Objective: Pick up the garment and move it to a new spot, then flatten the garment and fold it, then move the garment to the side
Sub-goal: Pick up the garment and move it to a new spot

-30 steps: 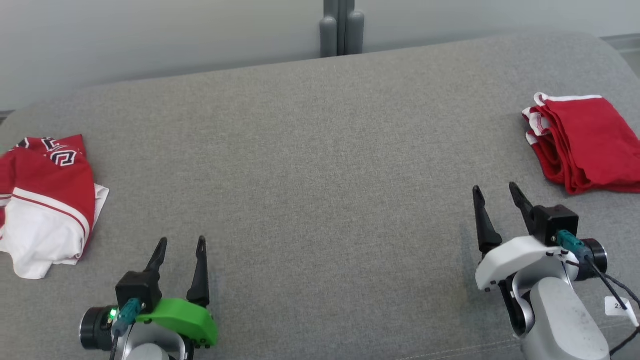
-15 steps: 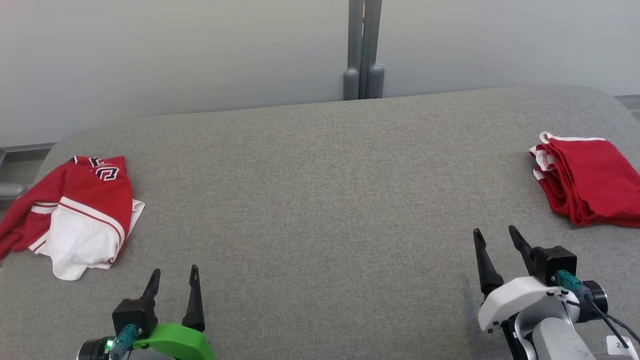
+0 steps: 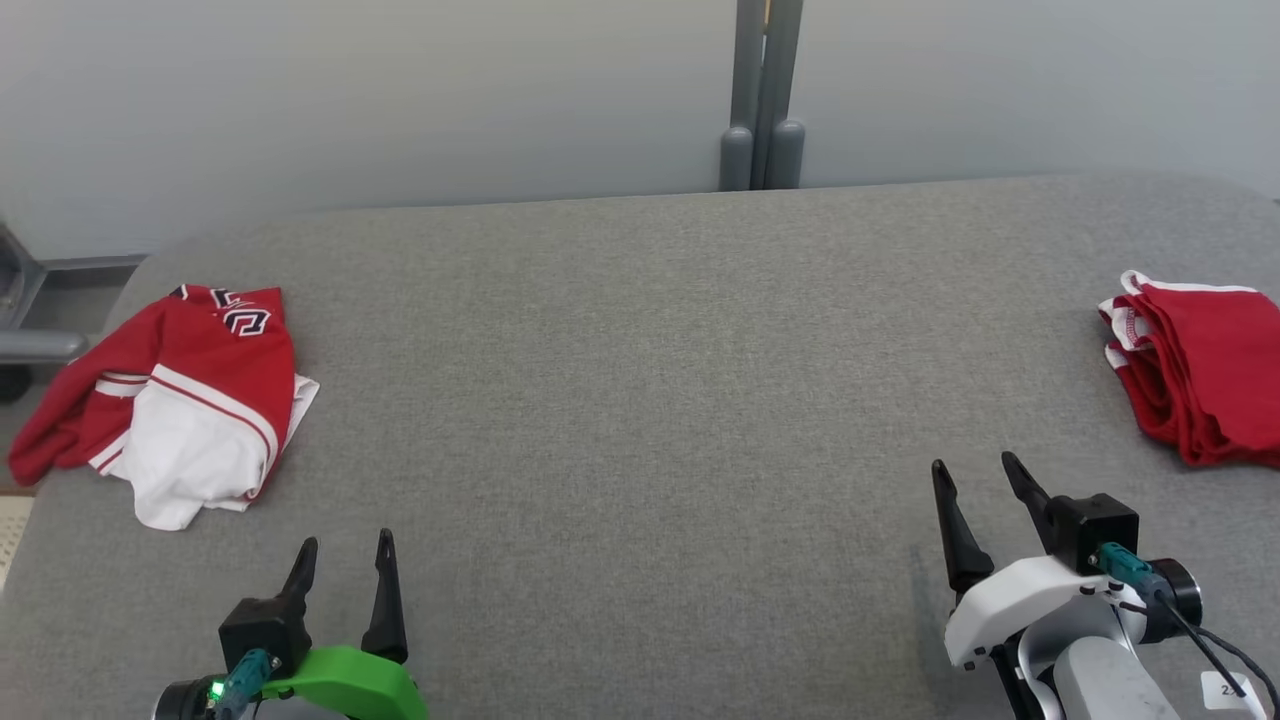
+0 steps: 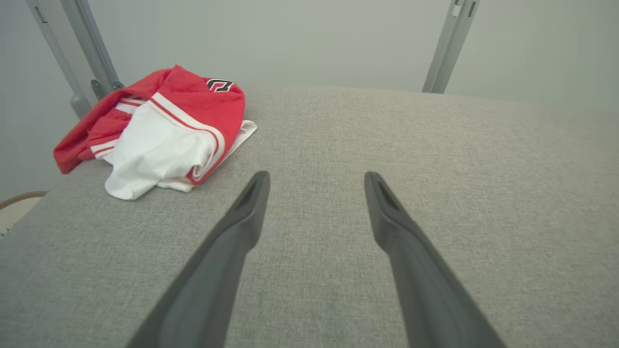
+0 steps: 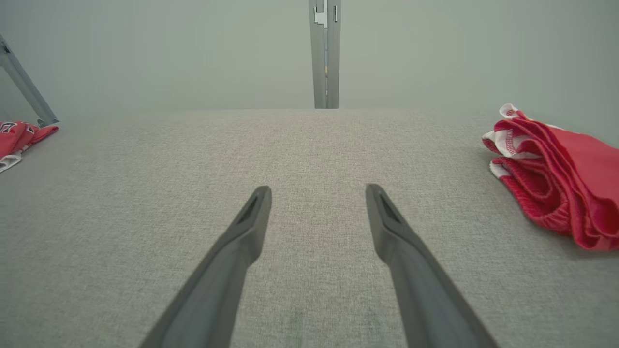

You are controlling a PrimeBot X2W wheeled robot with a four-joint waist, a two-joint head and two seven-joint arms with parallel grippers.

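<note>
A crumpled red and white garment (image 3: 180, 400) lies at the far left edge of the grey padded table (image 3: 640, 400); in the left wrist view the garment (image 4: 164, 130) sits ahead and to the left of the fingers. My left gripper (image 3: 345, 542) hovers open and empty near the table's front, below and right of that garment. My right gripper (image 3: 973, 462) stands open and empty at the front right. A folded red garment (image 3: 1210, 380) rests at the far right edge, and in the right wrist view this folded garment (image 5: 566, 188) lies to the right of the open gripper (image 5: 318, 189).
A grey post (image 3: 762, 100) rises behind the table's far edge against a pale wall. A grey metal frame (image 3: 30, 340) shows past the table's left end. The wide middle of the table lies between the two garments.
The head camera has tilted up and turned left, so the whole picture shifted down and right. Both grippers stay open and empty; neither garment has moved on the table.
</note>
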